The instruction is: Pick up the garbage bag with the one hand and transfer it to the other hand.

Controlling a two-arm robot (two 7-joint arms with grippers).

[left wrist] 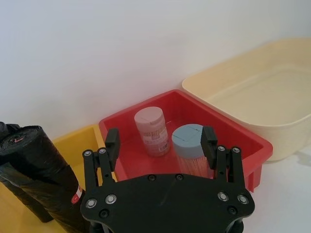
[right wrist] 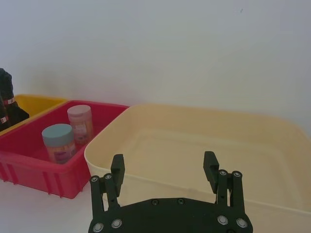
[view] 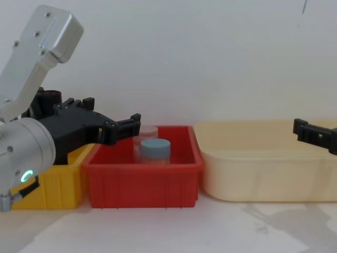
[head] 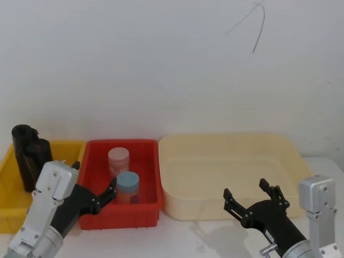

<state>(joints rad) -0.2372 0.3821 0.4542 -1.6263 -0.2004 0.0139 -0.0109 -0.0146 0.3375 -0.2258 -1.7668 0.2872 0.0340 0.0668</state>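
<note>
The garbage bag (left wrist: 46,167), a thick black roll with a small red-and-white label, stands in the yellow bin (head: 9,185) beside a lumpier black roll (head: 22,156). In the head view the garbage bag (head: 43,150) is partly hidden behind my left arm. My left gripper (head: 94,180) hovers open over the near left corner of the red bin (head: 148,207), just right of the bag and not touching it. The same left gripper (left wrist: 161,141) holds nothing. My right gripper (head: 245,189) stands open and empty in front of the cream tub (head: 228,141).
Two jars stand in the red bin, one with a pink lid (head: 119,159) and one with a blue lid (head: 128,185). The three containers sit side by side against a white wall. Bare white table lies along the front.
</note>
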